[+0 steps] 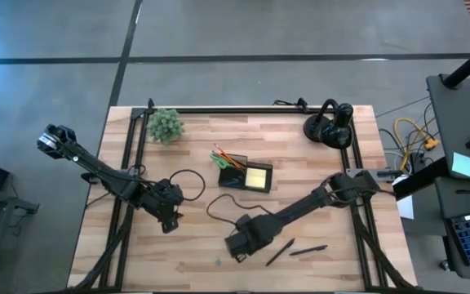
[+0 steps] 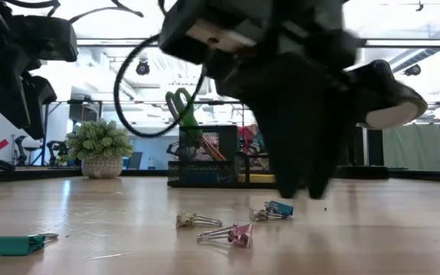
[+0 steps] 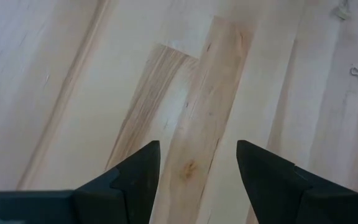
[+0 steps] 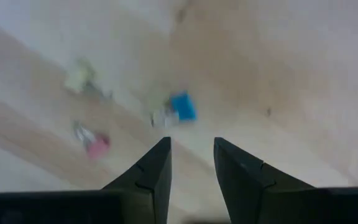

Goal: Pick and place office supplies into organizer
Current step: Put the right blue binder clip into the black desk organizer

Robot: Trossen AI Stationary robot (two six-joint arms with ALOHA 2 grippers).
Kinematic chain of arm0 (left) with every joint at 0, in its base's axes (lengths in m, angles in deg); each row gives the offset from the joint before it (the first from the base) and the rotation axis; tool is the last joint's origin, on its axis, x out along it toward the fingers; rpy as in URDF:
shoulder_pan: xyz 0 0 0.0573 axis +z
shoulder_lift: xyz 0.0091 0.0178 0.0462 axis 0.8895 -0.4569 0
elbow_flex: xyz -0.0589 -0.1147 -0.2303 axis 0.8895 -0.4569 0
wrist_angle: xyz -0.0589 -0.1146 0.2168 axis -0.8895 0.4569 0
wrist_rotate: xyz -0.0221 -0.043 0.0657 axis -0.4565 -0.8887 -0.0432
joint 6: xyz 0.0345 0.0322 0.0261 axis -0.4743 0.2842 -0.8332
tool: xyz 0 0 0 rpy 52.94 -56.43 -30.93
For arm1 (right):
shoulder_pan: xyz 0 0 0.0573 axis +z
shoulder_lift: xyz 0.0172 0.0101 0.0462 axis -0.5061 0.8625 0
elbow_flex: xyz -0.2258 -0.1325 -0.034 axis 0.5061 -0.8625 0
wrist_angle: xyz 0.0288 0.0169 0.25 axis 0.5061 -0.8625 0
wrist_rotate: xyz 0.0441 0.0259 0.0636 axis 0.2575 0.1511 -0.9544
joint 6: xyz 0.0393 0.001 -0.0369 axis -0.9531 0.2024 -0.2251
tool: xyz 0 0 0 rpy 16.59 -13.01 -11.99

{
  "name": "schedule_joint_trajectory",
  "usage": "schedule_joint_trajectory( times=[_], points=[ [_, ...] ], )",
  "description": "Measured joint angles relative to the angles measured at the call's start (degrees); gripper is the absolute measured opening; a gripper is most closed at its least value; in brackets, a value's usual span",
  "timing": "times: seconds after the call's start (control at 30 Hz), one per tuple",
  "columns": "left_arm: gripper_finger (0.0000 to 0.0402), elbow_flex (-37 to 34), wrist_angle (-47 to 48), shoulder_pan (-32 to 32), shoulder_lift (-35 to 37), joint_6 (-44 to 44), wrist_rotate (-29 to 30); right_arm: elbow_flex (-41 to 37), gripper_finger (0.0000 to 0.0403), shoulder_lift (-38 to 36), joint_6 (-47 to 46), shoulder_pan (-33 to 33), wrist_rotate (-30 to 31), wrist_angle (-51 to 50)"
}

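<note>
My right gripper point(image 4: 191, 155) hangs over the table point(image 1: 317, 163), jaws narrowly parted, empty; the blue clip point(image 4: 182, 107) lies just beyond them at 12 o'clock.

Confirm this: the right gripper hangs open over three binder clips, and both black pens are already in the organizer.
Wrong on the pens. The high view shows both pens lying on the table near the right gripper, not in the organizer. The rest holds: the right wrist view shows it open above the clips.
</note>
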State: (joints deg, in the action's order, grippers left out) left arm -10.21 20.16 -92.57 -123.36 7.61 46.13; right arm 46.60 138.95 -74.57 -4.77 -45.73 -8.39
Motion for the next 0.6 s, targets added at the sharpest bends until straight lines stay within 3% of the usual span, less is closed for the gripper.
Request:
schedule_joint_trajectory(
  times=[0.1,0.17,0.4,0.6],
  points=[
    [0.0199,0.0,0.0,-0.1,0.0,0.1,-0.1,1.0,0.0118,-0.6,7.4,0.3,5.8,0.5],
    [0.0199,0.0,0.0,-0.3,0.0,0.0,-0.2,2.0,0.0121,-1.4,17.2,1.0,7.7,1.0],
    [0.0199,0.0,-0.1,-1.5,0.0,0.7,-0.6,2.7,0.0124,-1.4,63.1,1.7,8.3,-0.5],
    [0.0199,0.0,-0.2,-2.4,0.0,2.8,-0.7,0.7,0.0125,-1.3,86.2,1.5,7.5,-1.3]
  ],
)
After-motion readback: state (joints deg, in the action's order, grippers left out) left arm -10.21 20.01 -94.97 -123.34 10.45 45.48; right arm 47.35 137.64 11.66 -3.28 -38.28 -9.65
